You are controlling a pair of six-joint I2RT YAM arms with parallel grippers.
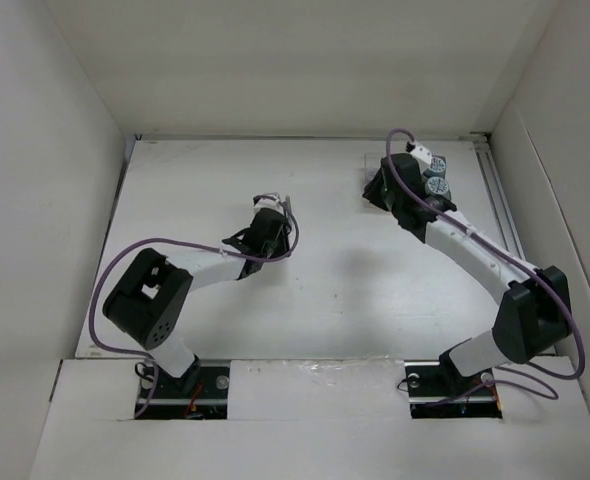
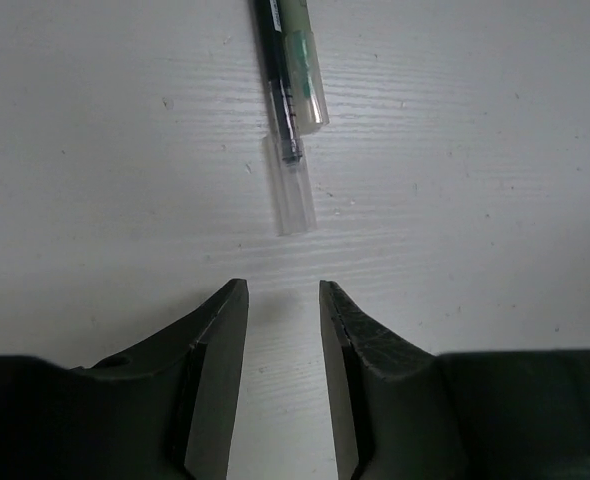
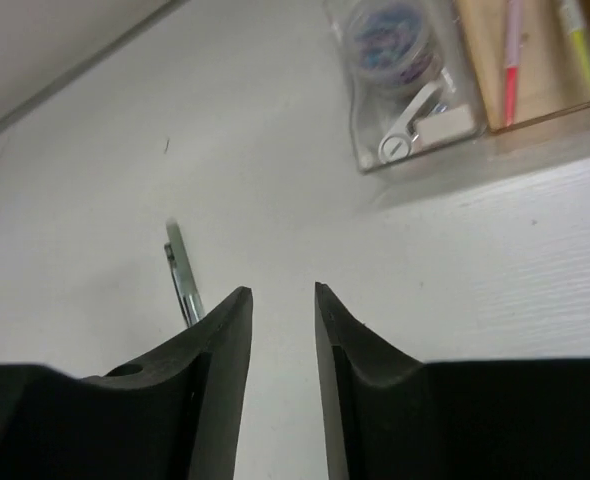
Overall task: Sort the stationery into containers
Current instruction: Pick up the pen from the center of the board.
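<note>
In the left wrist view a dark pen (image 2: 280,80) with a clear cap and a yellow-green pen (image 2: 307,70) lie side by side on the white table. They are just ahead of my left gripper (image 2: 283,290), which is open and empty. In the top view the left gripper (image 1: 280,228) is at mid-table. My right gripper (image 3: 282,292) is open and empty. Up and to its right is the organiser's clear section (image 3: 375,150), holding a purplish round pot (image 3: 387,40) and a beige block (image 3: 445,122). The tan section (image 3: 535,125) holds a red pen (image 3: 512,60) and a yellow-green pen (image 3: 578,40).
The same two pens lie on the table beside my right gripper's left finger, partly hidden by it. In the top view blue-grey rolls (image 1: 437,187) show beside the right wrist (image 1: 405,200). White walls close in the table at the back and sides.
</note>
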